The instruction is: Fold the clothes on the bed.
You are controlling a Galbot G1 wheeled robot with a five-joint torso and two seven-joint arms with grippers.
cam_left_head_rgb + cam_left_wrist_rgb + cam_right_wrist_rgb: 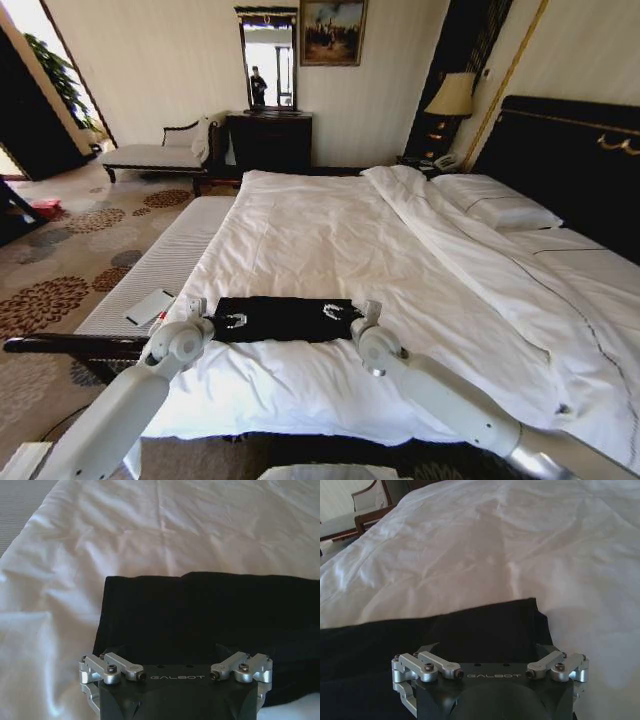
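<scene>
- The T-shirt lies as a narrow folded band near the bed's foot edge.
- The left gripper and right gripper sit over its two ends; the jaws of both are parted.
- Judged folded; the next move is to lift both grippers away.

From my seat I cannot see the fingertips of the left gripper: in the left wrist view its black body covers them, and the black T-shirt runs out at 3 o'clock of that picture. The right gripper has its jaws standing open. In the head view the bed is cut at 3 o'clock, and the small white shapes on the shirt are the grippers' fingers.
</scene>
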